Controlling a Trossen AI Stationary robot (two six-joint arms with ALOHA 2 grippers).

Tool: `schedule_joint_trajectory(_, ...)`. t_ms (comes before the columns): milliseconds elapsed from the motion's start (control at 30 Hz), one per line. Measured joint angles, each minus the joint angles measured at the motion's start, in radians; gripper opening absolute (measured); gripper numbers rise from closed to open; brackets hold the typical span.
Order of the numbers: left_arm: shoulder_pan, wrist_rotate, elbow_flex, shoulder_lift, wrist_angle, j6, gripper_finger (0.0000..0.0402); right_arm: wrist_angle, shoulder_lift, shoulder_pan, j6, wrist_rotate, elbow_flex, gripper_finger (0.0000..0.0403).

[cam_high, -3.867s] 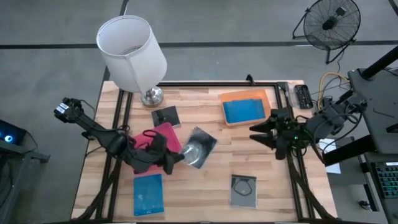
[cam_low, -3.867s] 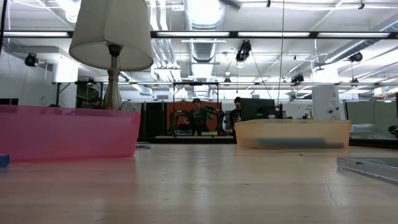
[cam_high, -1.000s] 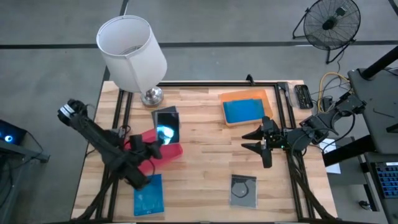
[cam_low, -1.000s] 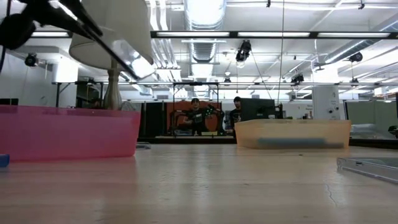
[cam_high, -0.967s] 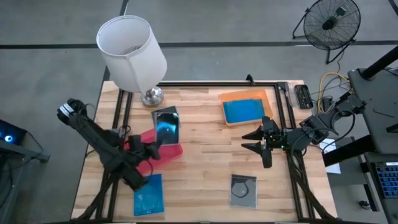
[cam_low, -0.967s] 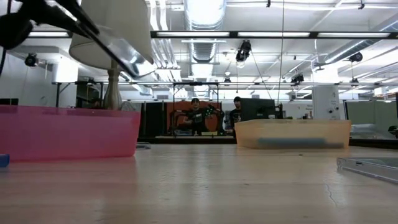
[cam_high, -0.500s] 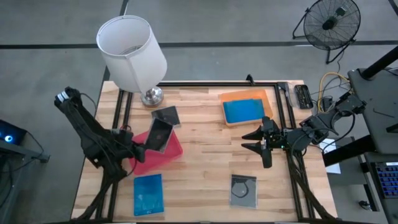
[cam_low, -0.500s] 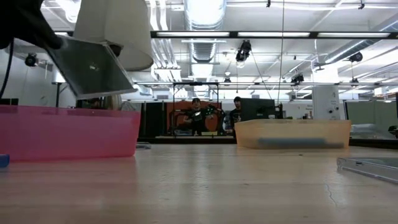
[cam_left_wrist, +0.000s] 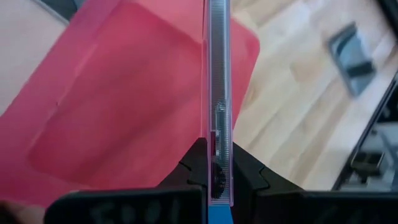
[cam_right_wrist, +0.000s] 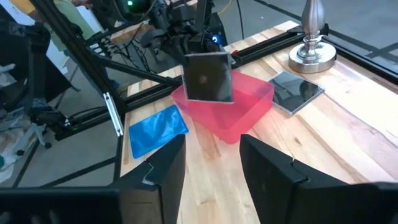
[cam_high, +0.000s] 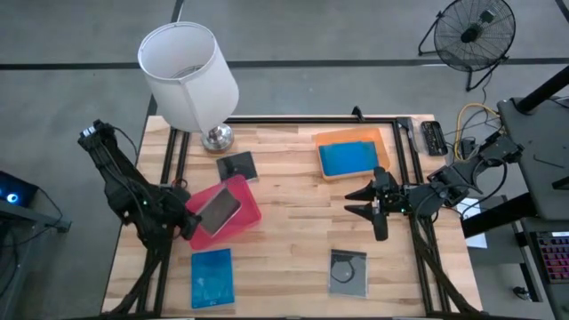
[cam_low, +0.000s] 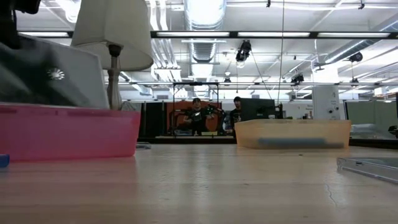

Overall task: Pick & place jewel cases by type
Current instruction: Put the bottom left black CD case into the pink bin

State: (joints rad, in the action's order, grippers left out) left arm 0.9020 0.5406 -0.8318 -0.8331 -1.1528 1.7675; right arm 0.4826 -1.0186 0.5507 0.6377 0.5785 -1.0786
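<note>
My left gripper [cam_high: 190,222] is shut on a dark grey jewel case [cam_high: 218,206] and keeps it over the pink tray [cam_high: 247,197] at the table's left. The left wrist view shows this case [cam_left_wrist: 217,74] edge-on above the tray [cam_left_wrist: 124,106]. In the low view the case [cam_low: 50,78] stands just above the tray's wall [cam_low: 68,134]. My right gripper [cam_high: 357,199] waits open at the table's right, near the orange tray [cam_high: 384,140], which holds a blue case [cam_high: 347,158]. Lying flat on the table are another dark case [cam_high: 237,166], a blue case [cam_high: 212,277] and a third case [cam_high: 348,271]. My left gripper pinches the dark grey case between its two fingers [cam_left_wrist: 194,165] at one edge [cam_left_wrist: 217,134]. The fingers reach in from the table's left side. The case is lifted and tilted over the pink tray; its lower edge sits behind the tray wall, so I cannot tell whether it touches.
A white-shaded lamp with a metal base [cam_high: 216,138] stands at the far left of the table. A black frame [cam_high: 293,119] runs along the table's edges. A remote [cam_high: 433,138] lies at the far right corner. Bare wood [cam_high: 293,240] lies between the trays.
My left gripper has drawn back toward the table's left and near side, carrying the dark case from the middle of the table to over the pink tray. The case has turned from edge-on to broadside in the low view and come down to the tray's rim.
</note>
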Motion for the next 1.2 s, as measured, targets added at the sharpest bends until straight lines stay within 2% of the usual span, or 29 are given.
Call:
schedule_joint_trajectory(200, -0.004, -0.115, -0.001, 0.018, -0.019, -0.085, 0.0002, -0.001, -0.028, 0.001, -0.005, 0.000, 0.002, 0.0145)
schedule_joint_trajectory(533, -0.041, -0.141, 0.000, 0.044, -0.036, -0.269, 0.0002, -0.002, -0.120, 0.001, -0.002, 0.000, 0.002, 0.0139)
schedule_joint_trajectory(833, -0.118, -0.215, 0.002, 0.053, -0.009, -0.465, 0.0002, -0.027, -0.200, 0.001, 0.034, 0.000, 0.002, 0.0139)
schedule_joint_trajectory(1033, -0.160, -0.224, 0.009, 0.064, 0.068, -0.580, 0.0002, -0.074, -0.250, 0.001, 0.041, -0.001, 0.002, 0.0132)
schedule_joint_trajectory(1200, -0.206, -0.295, 0.084, 0.082, 0.182, -0.624, 0.0002, -0.126, -0.275, 0.003, 0.043, -0.003, 0.002, 0.0134)
